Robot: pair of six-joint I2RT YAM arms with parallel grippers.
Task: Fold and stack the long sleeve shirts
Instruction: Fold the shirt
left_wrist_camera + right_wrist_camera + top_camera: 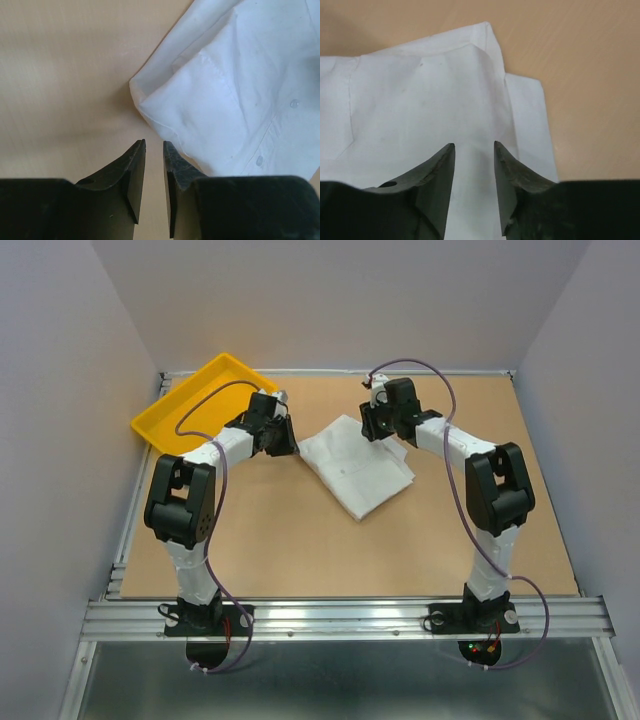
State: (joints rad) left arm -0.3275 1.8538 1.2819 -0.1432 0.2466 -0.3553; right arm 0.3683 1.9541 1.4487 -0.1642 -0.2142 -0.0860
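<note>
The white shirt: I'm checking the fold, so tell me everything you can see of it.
The white shirt lies folded into a rumpled, skewed rectangle on the table, thin plain cloth with layered edges and two buttons facing up. The left gripper stands just off one corner, the right gripper over another edge, both slightly open; neither holds it.

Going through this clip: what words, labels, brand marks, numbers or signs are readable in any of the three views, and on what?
None can be read in any view.
The white shirt shows only plain fabric, seams and buttons, with no visible tag or print.
The yellow tray is unmarked.
The left arm and right arm show no legible label.
</note>
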